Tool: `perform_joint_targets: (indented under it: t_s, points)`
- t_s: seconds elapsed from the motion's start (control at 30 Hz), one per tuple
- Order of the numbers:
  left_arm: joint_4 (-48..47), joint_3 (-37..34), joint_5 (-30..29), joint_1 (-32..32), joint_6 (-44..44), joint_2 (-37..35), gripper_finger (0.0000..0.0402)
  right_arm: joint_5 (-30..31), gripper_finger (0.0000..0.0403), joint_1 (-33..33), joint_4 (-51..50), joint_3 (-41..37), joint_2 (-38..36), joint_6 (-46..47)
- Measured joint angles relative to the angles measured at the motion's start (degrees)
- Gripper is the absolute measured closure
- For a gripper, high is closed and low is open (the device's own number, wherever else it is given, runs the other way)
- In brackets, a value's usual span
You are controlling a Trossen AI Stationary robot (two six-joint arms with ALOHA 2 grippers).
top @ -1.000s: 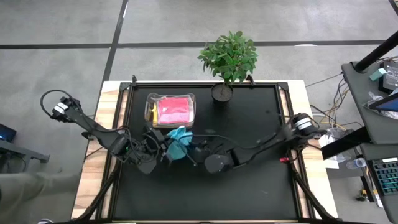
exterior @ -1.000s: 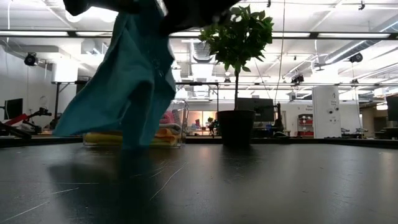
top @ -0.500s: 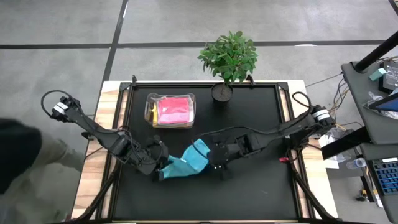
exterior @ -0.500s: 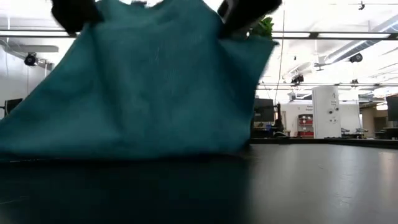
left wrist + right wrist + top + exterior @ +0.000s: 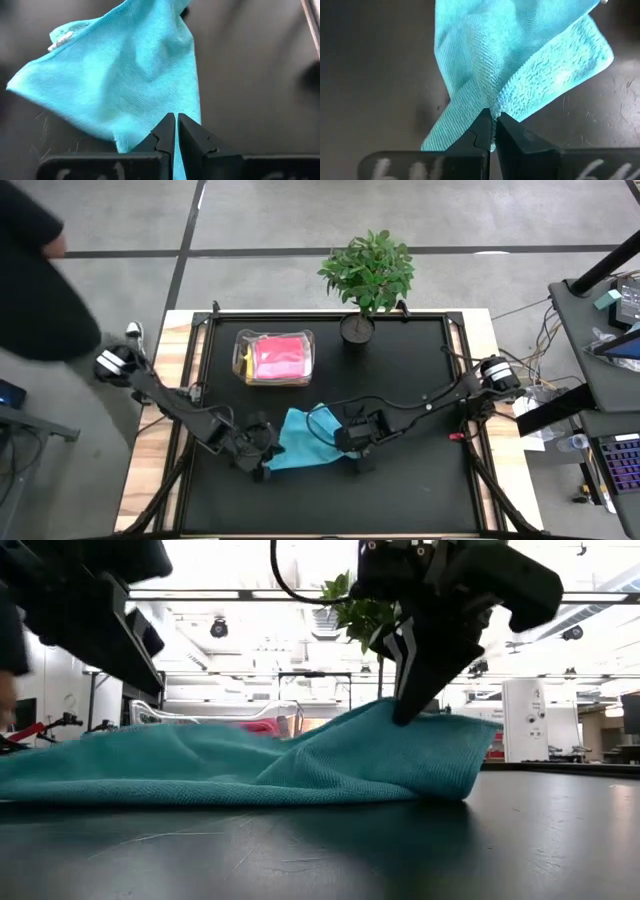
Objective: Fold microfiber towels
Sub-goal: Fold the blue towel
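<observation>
We look down on a black tabletop [image 5: 400,380] where a teal towel [image 5: 305,442] lies loosely spread near the middle, toward the front edge. Both arms reach in low and meet at this towel.

The left end effector [image 5: 262,463] sits at the towel's left front corner. Through its wrist camera, its two dark fingers [image 5: 165,131] are pressed almost together, with the towel lying beneath them. The cloth fans away from the fingers in soft folds over the dark surface.

The right end effector [image 5: 350,442] sits at the towel's right side. Its wrist camera shows its fingers [image 5: 482,131] closed on a bunched fold of the towel [image 5: 520,65], with the fluffy underside turned up beside the grip.

From tabletop height, the towel [image 5: 250,765] rests on the surface as a low, wide mound, and its right end rises slightly to the right end effector [image 5: 420,690] above it. The left arm [image 5: 90,610] appears as a dark shape at the upper left.

Behind the towel stands a clear box [image 5: 240,355] holding a pink towel [image 5: 279,357], with a strip of yellow cloth along its left side. A potted plant [image 5: 366,275] stands at the far edge. A person in dark clothing [image 5: 35,280] is beside the table at the upper left.
</observation>
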Motion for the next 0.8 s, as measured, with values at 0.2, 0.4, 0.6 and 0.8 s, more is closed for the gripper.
perform_joint_targets:
  t_s: [0.2,0.4,0.6,0.8]
  points:
    - [6.07,0.02,-1.09,0.63,-3.64,5.05,0.0392,0.03,0.0394,-0.02,0.66,0.07,0.02,0.5]
    - [1.18,0.02,0.17,2.74,-11.54,6.75,0.0336,0.04,0.0394,0.02,0.82,0.04,0.02,1.36]
    - [2.39,0.07,-14.62,5.54,-8.79,7.25,0.0268,0.09,0.0394,0.02,1.07,0.04,0.02,0.72]
    - [3.76,0.07,-20.36,8.53,-0.38,11.75,0.0247,0.18,0.0394,0.02,1.09,0.04,0.02,0.24]
